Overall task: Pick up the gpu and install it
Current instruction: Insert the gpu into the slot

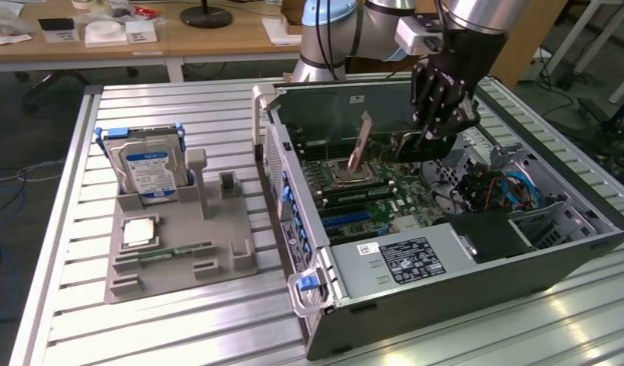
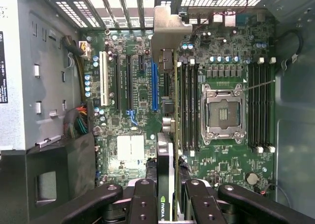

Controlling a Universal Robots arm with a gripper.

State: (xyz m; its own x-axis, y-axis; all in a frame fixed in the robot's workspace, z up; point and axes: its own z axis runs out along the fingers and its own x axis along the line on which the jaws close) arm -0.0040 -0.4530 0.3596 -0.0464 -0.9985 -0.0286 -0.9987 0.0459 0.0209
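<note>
Slatted table (image 1: pixel 169 320), open case (image 1: pixel 475 290), fingers (image 2: pixel 142 199) gripping gpu (image 2: pixel 173 135)

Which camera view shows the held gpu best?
The wrist view: the gpu runs edge-on from the fingers to its silvery bracket, above the motherboard. In the exterior view it is a dark piece under the gripper, hard to make out.

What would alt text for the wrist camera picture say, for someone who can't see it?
The gripper clamps the gpu, seen edge-on with its silvery bracket at the far end, inside an open computer case. Beneath it lies the green motherboard with its expansion slots and a processor socket.
</note>
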